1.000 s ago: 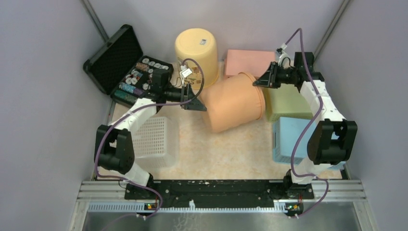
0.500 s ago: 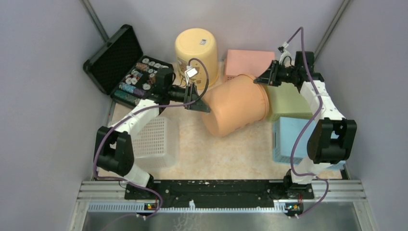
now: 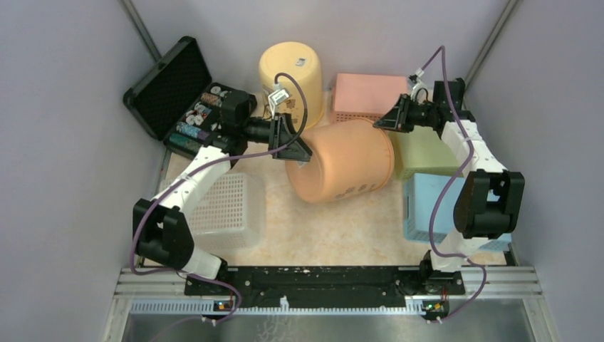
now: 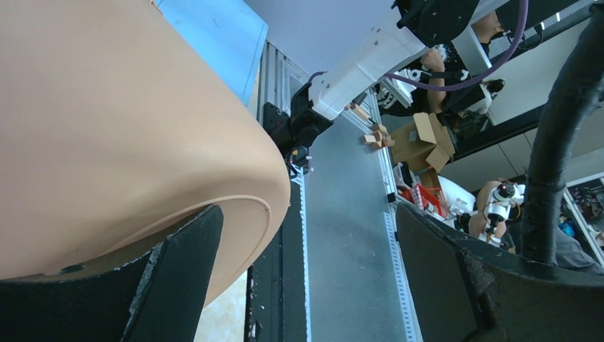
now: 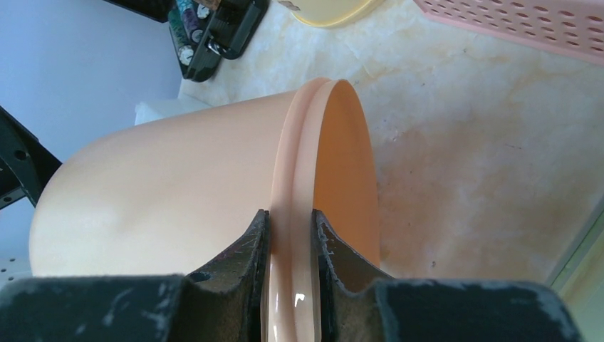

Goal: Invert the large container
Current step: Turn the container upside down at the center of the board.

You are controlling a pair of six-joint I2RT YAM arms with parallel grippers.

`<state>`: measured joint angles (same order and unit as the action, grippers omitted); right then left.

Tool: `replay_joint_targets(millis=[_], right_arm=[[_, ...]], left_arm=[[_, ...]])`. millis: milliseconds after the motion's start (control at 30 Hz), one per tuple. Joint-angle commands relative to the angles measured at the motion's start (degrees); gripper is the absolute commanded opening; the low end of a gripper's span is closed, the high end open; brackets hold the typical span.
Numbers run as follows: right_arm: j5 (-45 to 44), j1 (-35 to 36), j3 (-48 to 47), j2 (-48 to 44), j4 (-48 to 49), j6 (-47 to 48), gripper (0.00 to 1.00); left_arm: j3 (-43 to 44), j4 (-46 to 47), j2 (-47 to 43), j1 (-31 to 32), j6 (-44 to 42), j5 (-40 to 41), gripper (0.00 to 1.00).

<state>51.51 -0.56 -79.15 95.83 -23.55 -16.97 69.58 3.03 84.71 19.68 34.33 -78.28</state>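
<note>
The large orange container [image 3: 342, 171] lies tilted on its side at the table's middle, its open mouth to the right. My right gripper [image 3: 388, 121] is shut on its rim [image 5: 295, 164], one finger inside and one outside, as the right wrist view [image 5: 290, 221] shows. My left gripper [image 3: 298, 149] is open at the container's closed end. In the left wrist view [image 4: 308, 214] the container's base edge [image 4: 107, 128] rests against the left finger [image 4: 185, 271], while the right finger stands apart.
A yellow bucket [image 3: 290, 71] stands upside down at the back. An open black case [image 3: 192, 100] is at the back left and a white basket [image 3: 228, 210] at the left. Pink [image 3: 367, 92], green [image 3: 427, 153] and blue [image 3: 427, 203] bins line the right side.
The container has turned, its closed end rising. My left gripper has risen with that end. My right gripper has kept its hold on the rim.
</note>
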Motion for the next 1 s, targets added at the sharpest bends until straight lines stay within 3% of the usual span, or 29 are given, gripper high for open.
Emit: replay_joint_targets(millis=[0,967], right_arm=[[6.3,3.9,2.6,0.8,-6.7,2.7,0.15],[8.8,7.1,4.6,3.9,-2.5,4.5,0.21]], left_arm=[[2.1,6.7,-0.9,1.4,-5.1,7.5,0.99],[5.0,2.4,0.7,1.1,-9.6,10.5,0.99]])
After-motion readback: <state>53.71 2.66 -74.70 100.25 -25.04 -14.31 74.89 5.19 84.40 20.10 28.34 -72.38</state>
